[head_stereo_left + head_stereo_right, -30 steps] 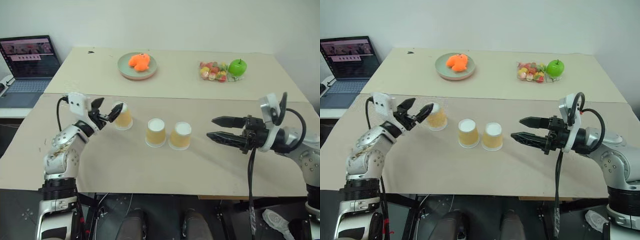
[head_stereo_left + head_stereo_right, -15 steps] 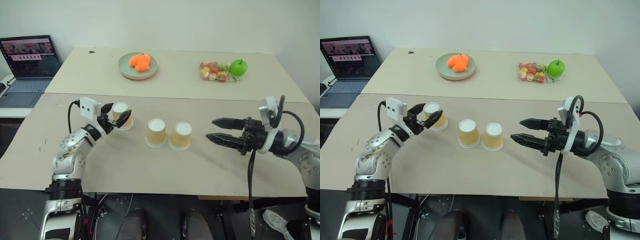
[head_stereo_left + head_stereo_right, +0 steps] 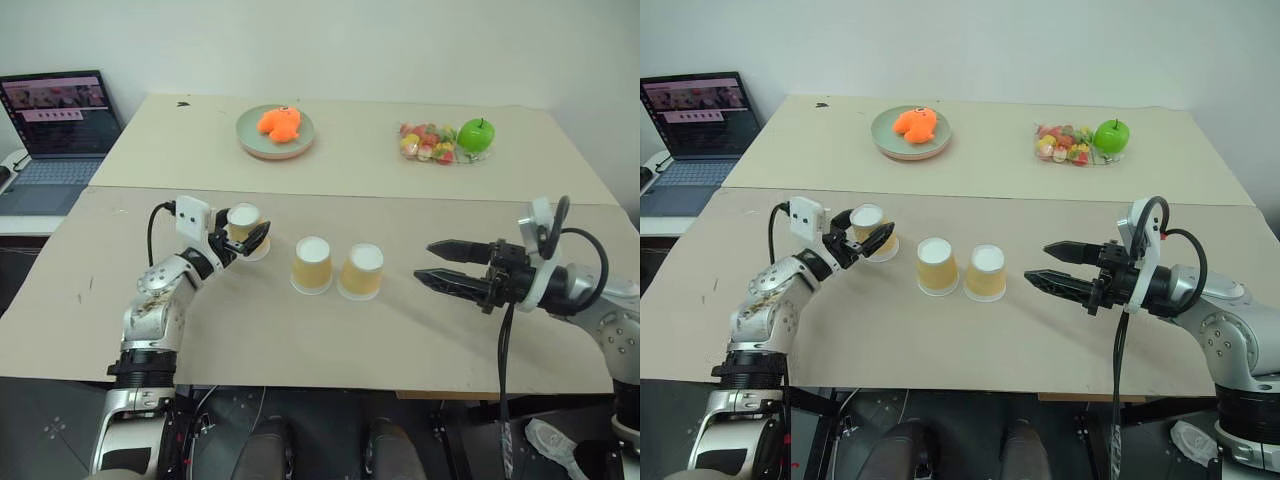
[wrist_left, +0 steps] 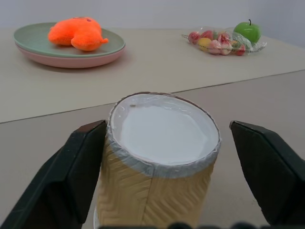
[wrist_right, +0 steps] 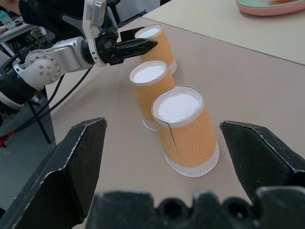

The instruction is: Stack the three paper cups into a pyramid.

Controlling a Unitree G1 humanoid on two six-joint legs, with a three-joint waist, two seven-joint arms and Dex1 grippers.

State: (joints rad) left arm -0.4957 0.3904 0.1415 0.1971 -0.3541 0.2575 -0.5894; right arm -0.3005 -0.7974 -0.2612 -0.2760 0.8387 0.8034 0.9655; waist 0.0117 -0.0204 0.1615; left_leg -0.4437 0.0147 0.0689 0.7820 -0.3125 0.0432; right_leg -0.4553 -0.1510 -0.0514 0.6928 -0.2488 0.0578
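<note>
Tan-orange paper cups stand upside down, white bases up, on the beige table (image 3: 300, 330). Two of them, the middle cup (image 3: 312, 264) and the right cup (image 3: 361, 271), sit just beside each other near the table's centre, apparently set as the bottom row of the pyramid. The left cup (image 3: 243, 231) stands apart from the pair, at about 10 o'clock from the middle cup.

Left gripper (image 3: 240, 238): fingers either side of the left cup's upper wall; the left wrist view shows one finger (image 4: 81, 162) touching the wall while the other stands clear, so the cup is bracketed but not yet pinched. Gripping near the base end would probably leave the rim free to land on the pair.

Right gripper (image 3: 1047, 264): spread wide, level, at 3 o'clock from the right cup and apart from it, holding nothing; it seems placed to steady the bottom pair.

Behind, at 12 o'clock, lie a plate (image 3: 250, 140) with an orange toy (image 3: 278, 122), and a bag of sweets (image 3: 428, 142) beside a green apple (image 3: 475, 134); a laptop (image 3: 55, 120) sits at 10 o'clock.
</note>
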